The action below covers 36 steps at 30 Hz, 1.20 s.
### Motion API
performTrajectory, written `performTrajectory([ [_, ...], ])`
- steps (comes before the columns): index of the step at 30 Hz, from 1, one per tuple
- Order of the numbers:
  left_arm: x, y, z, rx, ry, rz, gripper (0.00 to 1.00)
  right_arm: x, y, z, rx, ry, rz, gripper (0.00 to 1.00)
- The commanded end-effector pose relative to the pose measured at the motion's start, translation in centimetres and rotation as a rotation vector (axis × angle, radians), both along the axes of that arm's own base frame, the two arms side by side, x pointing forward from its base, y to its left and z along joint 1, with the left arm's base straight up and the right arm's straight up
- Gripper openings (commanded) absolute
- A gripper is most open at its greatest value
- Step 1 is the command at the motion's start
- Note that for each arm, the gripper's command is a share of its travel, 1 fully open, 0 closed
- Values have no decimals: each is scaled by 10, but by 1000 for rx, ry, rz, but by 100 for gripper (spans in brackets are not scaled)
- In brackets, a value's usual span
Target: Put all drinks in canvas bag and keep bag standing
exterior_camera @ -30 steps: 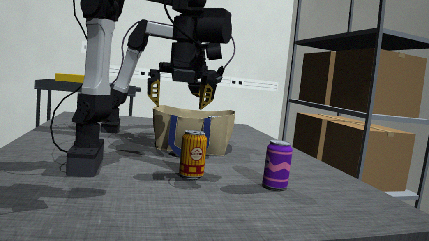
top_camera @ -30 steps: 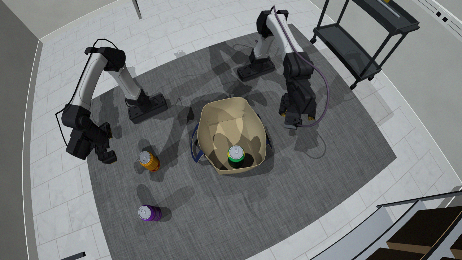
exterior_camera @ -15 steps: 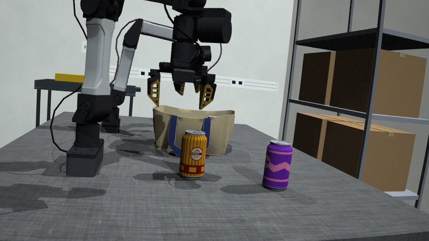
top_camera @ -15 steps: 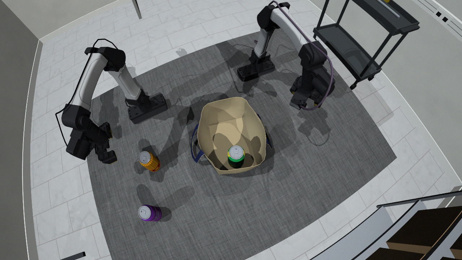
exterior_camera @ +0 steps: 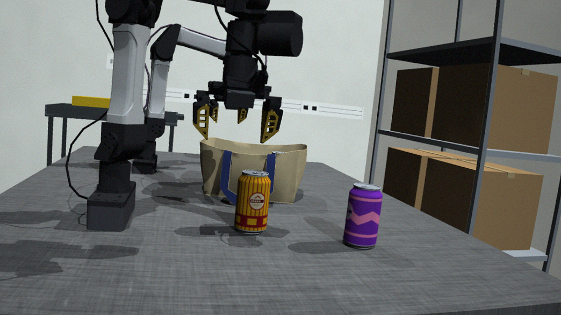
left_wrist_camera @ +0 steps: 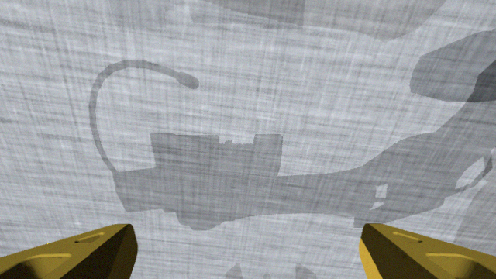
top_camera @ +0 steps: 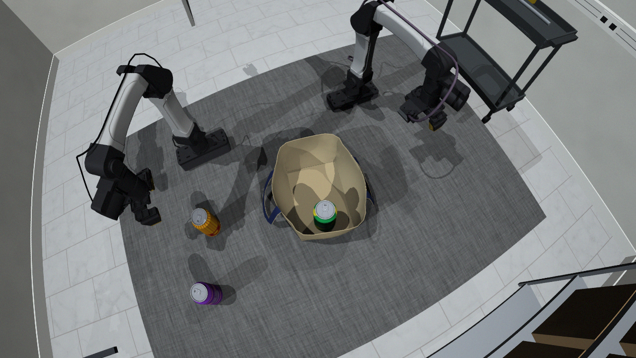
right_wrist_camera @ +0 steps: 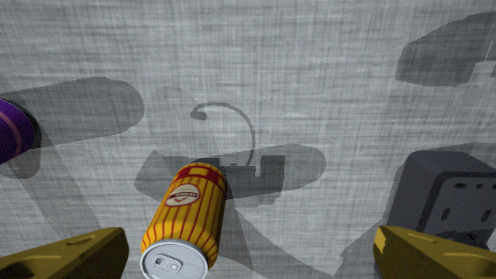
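Black left tool [top_camera: 421, 114] [exterior_camera: 228, 115] [left_wrist_camera: 248, 233], seemingly aimed down, above the table [top_camera: 400, 258] [exterior_camera: 314, 287] [left_wrist_camera: 310, 97] [right_wrist_camera: 302, 77]

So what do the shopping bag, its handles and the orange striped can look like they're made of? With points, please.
The bag [top_camera: 311, 182] [exterior_camera: 250, 162]: matte tan canvas, judging by its soft, uneven rim.
The handles [top_camera: 273, 215] [exterior_camera: 225, 173]: probably flat navy webbing, strap-like.
The orange striped can [top_camera: 209, 224] [exterior_camera: 252, 201] [right_wrist_camera: 186, 209]: likely printed aluminium, with a bare silvery pull-tab lid.

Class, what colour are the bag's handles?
Dark blue, clearest in the exterior view.
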State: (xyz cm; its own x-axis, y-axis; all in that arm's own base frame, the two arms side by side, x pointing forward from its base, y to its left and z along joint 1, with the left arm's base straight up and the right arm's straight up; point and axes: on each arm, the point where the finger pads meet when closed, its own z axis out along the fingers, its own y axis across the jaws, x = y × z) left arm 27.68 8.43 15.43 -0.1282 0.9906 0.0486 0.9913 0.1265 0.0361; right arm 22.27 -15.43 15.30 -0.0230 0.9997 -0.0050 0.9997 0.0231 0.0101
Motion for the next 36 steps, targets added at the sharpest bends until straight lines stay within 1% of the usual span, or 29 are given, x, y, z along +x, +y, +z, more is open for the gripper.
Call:
performTrajectory([
  [1, -22, 4, 9, -57, -6, -180, 86, 6, -7, 16, -52, -58, -4, 100],
  [3, -27, 7, 8, -69, -10, -215, 86, 6, -7, 16, -52, -58, -4, 100],
  [6, -29, 12, 8, -67, -18, -197, 86, 6, -7, 16, -52, -58, -4, 100],
  [7, -24, 13, 8, -56, -33, -183, 86, 6, -7, 16, -52, -58, -4, 100],
  [8, -17, 16, 15, -36, -60, -156, 86, 6, -7, 16, -52, -58, -4, 100],
  [10, -17, 16, 15, -36, -60, -156, 86, 6, -7, 16, -52, -58, -4, 100],
  [11, -28, 15, 11, -52, -16, -127, 86, 6, -7, 16, -52, -58, -4, 100],
  [14, -32, 12, 7, -56, 0, -124, 86, 6, -7, 16, -52, -58, -4, 100],
  [15, -36, 11, 1, -45, 32, -127, 86, 6, -7, 16, -52, -58, -4, 100],
  [17, -24, 18, 11, -22, -17, -122, 86, 6, -7, 16, -52, -58, -4, 100],
  [18, -19, 18, 8, -19, -21, -129, 86, 6, -7, 16, -52, -58, -4, 84],
  [22, -21, 17, -5, -38, 26, -127, 86, 6, -7, 16, -52, -58, -6, 84],
  [28, -24, 16, -1, -42, 16, -123, 86, 6, -7, 16, -52, -58, -4, 84],
  [30, -22, 17, -6, -38, 26, -121, 86, 6, -7, 16, -52, -58, -7, 84],
  [34, -25, 15, -6, -38, 30, -125, 86, 6, -7, 16, -52, -58, -8, 84],
  [35, -23, 16, -3, -36, 22, -125, 86, 23, -6, 3, -25, -63, 56, 84],
  [36, -22, 16, -2, -35, 19, -125, 86, 29, -8, 3, -34, -83, 95, 84],
])
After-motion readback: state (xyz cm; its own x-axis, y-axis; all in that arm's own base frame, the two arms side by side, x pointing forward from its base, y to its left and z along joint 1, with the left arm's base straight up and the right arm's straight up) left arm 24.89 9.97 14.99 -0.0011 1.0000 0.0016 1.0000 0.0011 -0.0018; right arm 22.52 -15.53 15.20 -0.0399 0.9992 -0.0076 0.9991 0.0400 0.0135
